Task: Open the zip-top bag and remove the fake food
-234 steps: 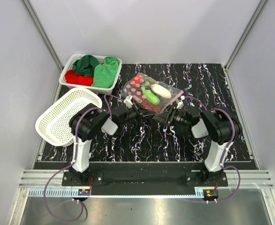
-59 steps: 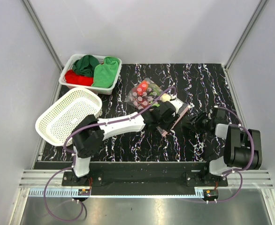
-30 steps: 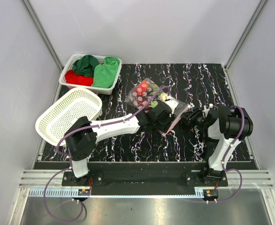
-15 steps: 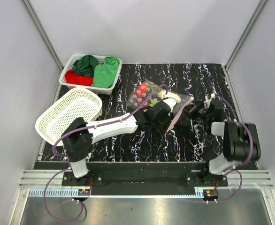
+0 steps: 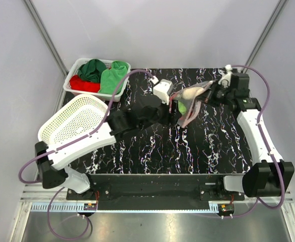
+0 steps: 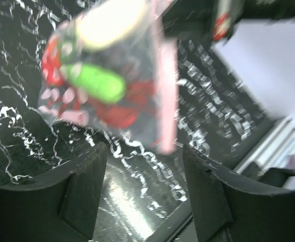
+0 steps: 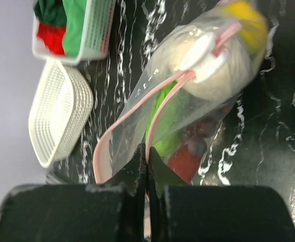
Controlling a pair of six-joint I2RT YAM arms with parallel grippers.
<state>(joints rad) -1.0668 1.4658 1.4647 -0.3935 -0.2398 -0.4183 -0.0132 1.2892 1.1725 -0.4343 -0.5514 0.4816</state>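
Zip-top bag (image 5: 190, 98) is off the table (image 5: 223, 146) now: my right pincer (image 5: 214, 93), clamped shut on its pink zip edge, has hoisted it from mid-table to the far right. The fake food (image 6: 94, 83) is still inside, so I judge emptying comes next. The bag's long axis slants from far right to near left. My left pincer (image 6: 142, 166) gapes just beside it, empty.
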